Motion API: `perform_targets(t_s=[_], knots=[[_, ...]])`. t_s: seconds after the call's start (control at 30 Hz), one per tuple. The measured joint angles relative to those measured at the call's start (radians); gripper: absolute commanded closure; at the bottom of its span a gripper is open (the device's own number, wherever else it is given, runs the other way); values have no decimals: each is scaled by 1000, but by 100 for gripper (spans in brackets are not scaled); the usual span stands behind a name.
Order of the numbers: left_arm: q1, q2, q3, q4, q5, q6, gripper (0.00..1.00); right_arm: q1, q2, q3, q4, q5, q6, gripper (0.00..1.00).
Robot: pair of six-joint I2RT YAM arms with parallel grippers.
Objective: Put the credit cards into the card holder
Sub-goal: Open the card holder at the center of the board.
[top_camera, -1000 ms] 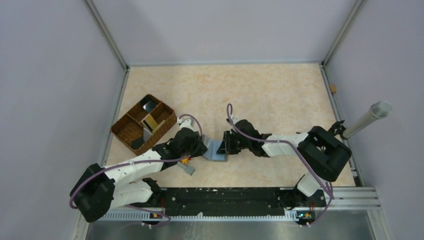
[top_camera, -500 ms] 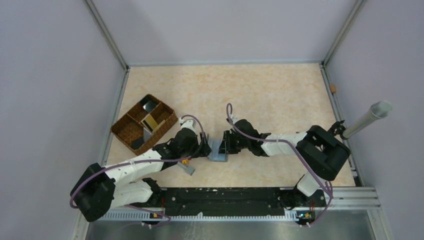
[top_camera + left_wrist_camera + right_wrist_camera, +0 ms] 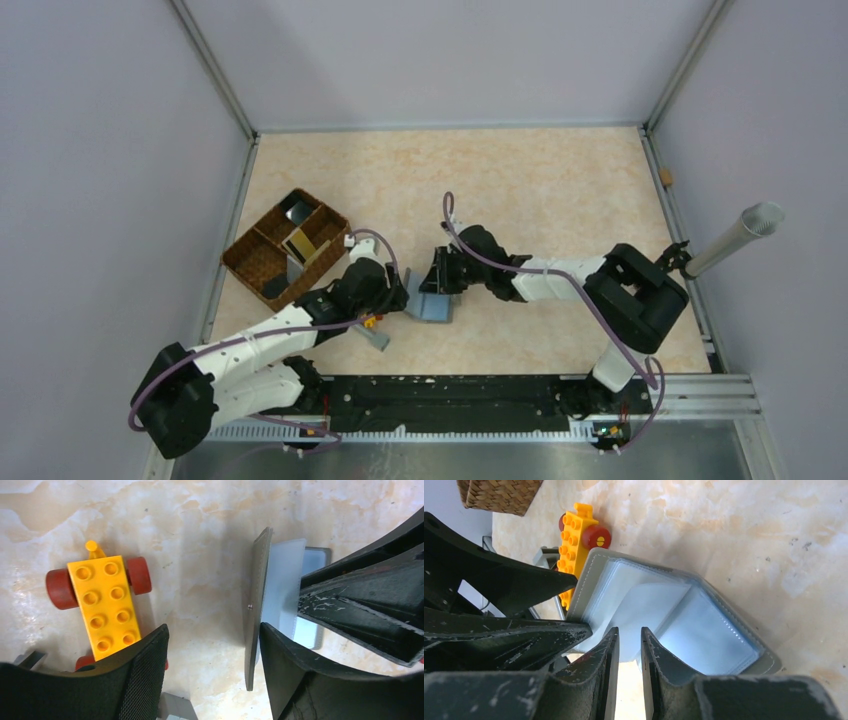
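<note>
The left gripper (image 3: 214,630), fingers spread, props the card holder (image 3: 704,630) open so the right gripper (image 3: 629,632), fingers nearly together and grip unclear, reaches inside.

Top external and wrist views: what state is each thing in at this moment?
card holder: open, one cover raised on edge, the other lying flat.
left gripper: open, the raised cover between its fingers.
right gripper: nearly closed at an inner pocket; grip unclear.
credit cards: in the woven tray; none seen in the holder.
toy brick car: studs up, beside the left gripper.
</note>
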Motion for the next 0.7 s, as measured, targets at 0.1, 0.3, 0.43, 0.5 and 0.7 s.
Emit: perform_targets(t_s=[0.1,0.3,0.43,0.5,0.7], knots=[[0,0,0,-21,-13,-1,27,0,19,20,1,-3,-1,78],[2,-54,0,-38,-14,-3,20,0,98,65,17,-18,-8,78],[15,-122,0,-45,-4,5,12,0,138,82,21,-28,-10,78],[31,-145,5,-56,16,14,10,0,161,100,18,-29,-14,77],[98,-152,29,-82,70,40,7,0,205,143,6,-29,-20,73]])
